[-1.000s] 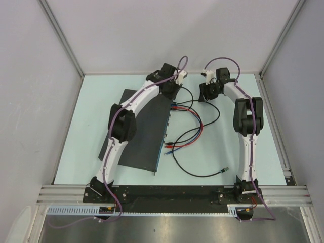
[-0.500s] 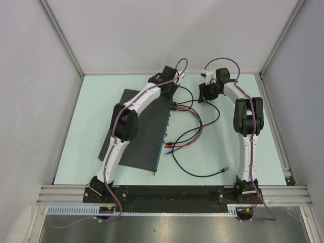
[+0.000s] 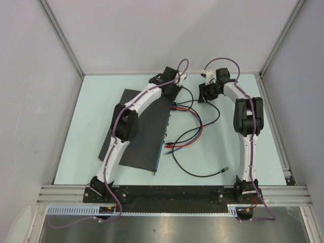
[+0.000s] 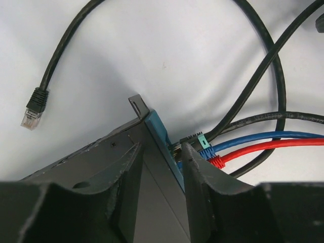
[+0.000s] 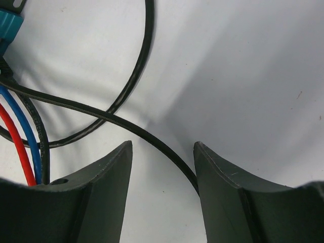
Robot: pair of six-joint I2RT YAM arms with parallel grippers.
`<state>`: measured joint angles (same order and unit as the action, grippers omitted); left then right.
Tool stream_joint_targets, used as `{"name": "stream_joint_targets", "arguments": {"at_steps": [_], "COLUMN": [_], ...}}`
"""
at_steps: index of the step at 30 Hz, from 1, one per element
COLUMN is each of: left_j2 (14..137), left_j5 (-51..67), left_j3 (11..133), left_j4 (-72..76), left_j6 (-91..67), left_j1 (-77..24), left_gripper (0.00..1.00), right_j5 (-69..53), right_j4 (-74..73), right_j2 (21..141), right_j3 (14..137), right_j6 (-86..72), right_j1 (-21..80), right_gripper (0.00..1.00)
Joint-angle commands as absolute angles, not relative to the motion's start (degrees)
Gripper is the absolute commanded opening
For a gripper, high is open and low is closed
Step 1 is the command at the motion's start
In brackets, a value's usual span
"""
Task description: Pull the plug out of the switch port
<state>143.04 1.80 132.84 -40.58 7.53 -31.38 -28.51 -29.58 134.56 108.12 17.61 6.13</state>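
Observation:
The switch (image 3: 137,132) is a flat black box lying at an angle on the table, its blue-grey socket face (image 3: 163,135) turned right. In the left wrist view its far corner (image 4: 101,162) lies between the fingers of my open left gripper (image 4: 159,152), which straddles the socket face (image 4: 161,131) without gripping it. Just past the right fingertip a black plug with a teal clip (image 4: 195,140), a blue plug (image 4: 206,152) and a red plug (image 4: 216,162) sit in ports. A loose black plug (image 4: 31,109) lies on the table. My right gripper (image 5: 162,147) is open over a black cable (image 5: 167,152).
Black, red and blue cables (image 3: 195,129) loop across the table right of the switch. Another loose cable end (image 3: 226,169) lies near the right arm's base. A second pair of red and blue plugs (image 3: 169,147) sits at the switch's near end. Walls enclose the table.
My left gripper's jaws have spread wider and the wrist has shifted slightly to the right. The right arm has stayed in place.

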Motion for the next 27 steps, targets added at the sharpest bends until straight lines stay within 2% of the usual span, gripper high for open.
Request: {"name": "stream_joint_targets", "arguments": {"at_steps": [1,17,27], "left_j2": [142.1,142.7,141.7], "left_j5": [1.1,-2.1,-3.7], "left_j3": [132.4,128.7,126.8], "left_j4": [-40.1,-40.7,-41.4], "left_j6": [7.7,10.9,12.0], "left_j1": [-32.1,-33.1,-33.7], "left_gripper": [0.41,0.37,0.41], "right_j5": [-28.3,-28.7,-29.4], "right_j4": [-35.9,-37.7,-38.4], "right_j2": [133.9,134.4,134.9], "right_j3": [107.4,107.9,107.8], "right_j6": [17.1,17.9,17.2], "right_j1": [6.2,5.4,5.4], "right_gripper": [0.57,0.58,0.58]}}
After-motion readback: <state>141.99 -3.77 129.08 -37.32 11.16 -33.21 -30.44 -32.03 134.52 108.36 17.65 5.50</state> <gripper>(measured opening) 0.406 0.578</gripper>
